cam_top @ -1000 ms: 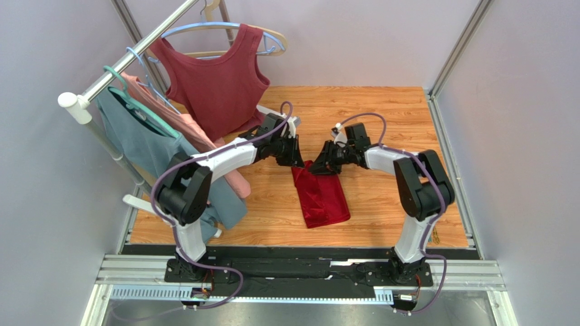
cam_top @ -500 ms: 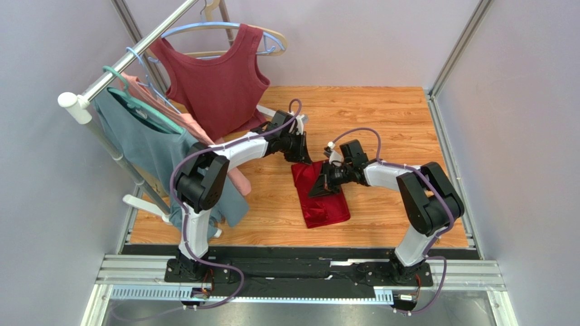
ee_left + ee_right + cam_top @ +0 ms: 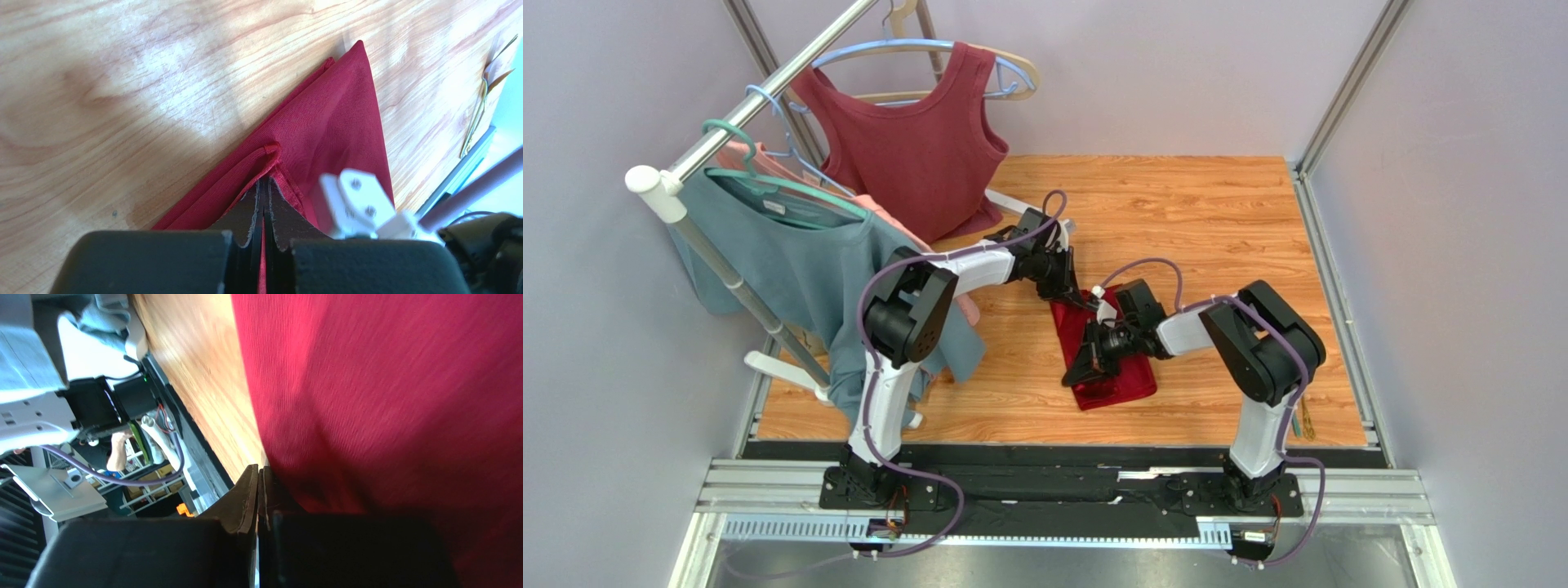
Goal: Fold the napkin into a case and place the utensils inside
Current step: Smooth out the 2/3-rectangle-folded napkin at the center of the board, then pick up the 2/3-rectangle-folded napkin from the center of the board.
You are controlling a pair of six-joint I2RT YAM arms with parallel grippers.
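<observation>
The napkin (image 3: 1127, 377), lengthwise between both, is clamped far-corner by the left pincer (image 3: 265, 184), while the shut right pincer (image 3: 259, 473) slides along its left edge.

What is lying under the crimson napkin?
The wooden table shows all around the napkin. Anything beneath it or inside its folds is covered and cannot be seen.

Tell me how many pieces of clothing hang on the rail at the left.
3. A maroon sleeveless top hangs farthest back, a pink garment is in the middle, and a grey-blue shirt is at the front. More may be hidden between them.
</observation>
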